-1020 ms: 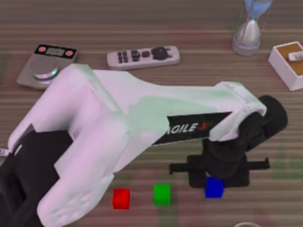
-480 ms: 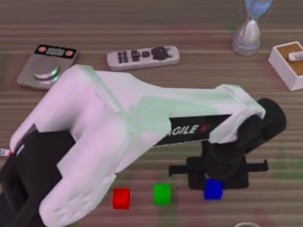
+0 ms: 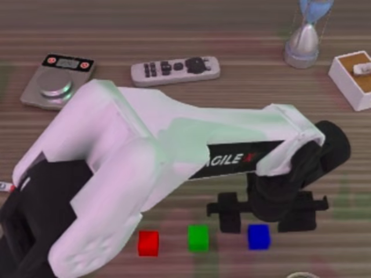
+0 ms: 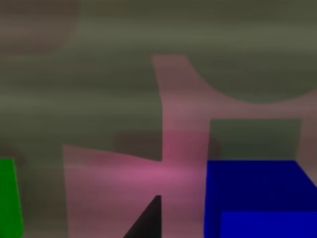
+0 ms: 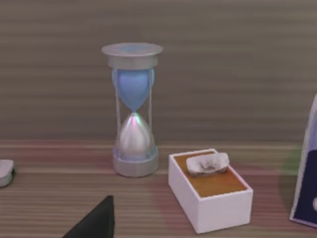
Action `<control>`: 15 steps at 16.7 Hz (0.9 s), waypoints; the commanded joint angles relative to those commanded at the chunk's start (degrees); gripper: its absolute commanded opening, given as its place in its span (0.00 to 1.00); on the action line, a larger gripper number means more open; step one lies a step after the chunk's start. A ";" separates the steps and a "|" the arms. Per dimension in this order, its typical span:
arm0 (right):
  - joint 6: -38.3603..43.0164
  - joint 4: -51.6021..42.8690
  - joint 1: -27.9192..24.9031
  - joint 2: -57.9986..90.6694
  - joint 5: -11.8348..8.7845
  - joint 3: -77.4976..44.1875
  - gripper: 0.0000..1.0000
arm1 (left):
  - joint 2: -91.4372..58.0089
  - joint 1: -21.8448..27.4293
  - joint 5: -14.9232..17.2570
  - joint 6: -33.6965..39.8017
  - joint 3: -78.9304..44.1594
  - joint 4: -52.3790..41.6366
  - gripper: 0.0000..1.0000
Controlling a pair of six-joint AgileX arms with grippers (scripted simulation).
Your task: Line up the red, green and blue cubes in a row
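Three small cubes lie in a row near the table's front edge: the red cube (image 3: 148, 243), the green cube (image 3: 198, 237) and the blue cube (image 3: 258, 237). My left arm reaches across to the right end of the row, and its gripper (image 3: 262, 215) hangs open just behind and above the blue cube, one finger on each side and neither touching it. The left wrist view shows the blue cube (image 4: 257, 198) close up, one dark fingertip (image 4: 148, 220) beside it, and the green cube (image 4: 9, 198) at the edge. My right arm is parked outside the top view.
At the back stand a kitchen scale (image 3: 58, 80), a grey remote (image 3: 175, 69), an hourglass (image 3: 304, 35) and a white box (image 3: 355, 78). A red-and-white pen tip (image 3: 6, 186) shows at the left edge. The right wrist view faces the hourglass (image 5: 132, 124) and box (image 5: 210, 191).
My left gripper's fingers have spread apart and let go of the blue cube, which now rests on the table slightly nearer the front edge. The red and green cubes have not moved.
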State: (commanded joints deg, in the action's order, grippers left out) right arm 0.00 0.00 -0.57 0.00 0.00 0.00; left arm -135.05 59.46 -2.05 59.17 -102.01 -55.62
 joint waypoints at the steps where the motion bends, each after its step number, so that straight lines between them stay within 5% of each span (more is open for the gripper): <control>1: 0.00 0.00 0.00 0.00 0.00 0.00 1.00 | 0.00 0.00 0.00 0.00 0.00 0.00 1.00; 10: 0.00 0.00 0.00 0.00 0.00 0.00 1.00 | 0.08 -0.08 0.01 0.02 -0.19 -0.20 1.00; 15: 0.00 0.00 0.00 0.00 0.00 0.00 1.00 | 2.49 -0.36 0.14 0.33 -5.75 -8.43 1.00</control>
State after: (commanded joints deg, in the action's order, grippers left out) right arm 0.00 0.00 -0.57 0.00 0.00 0.00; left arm -132.56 59.10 -1.91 59.50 -107.76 -64.05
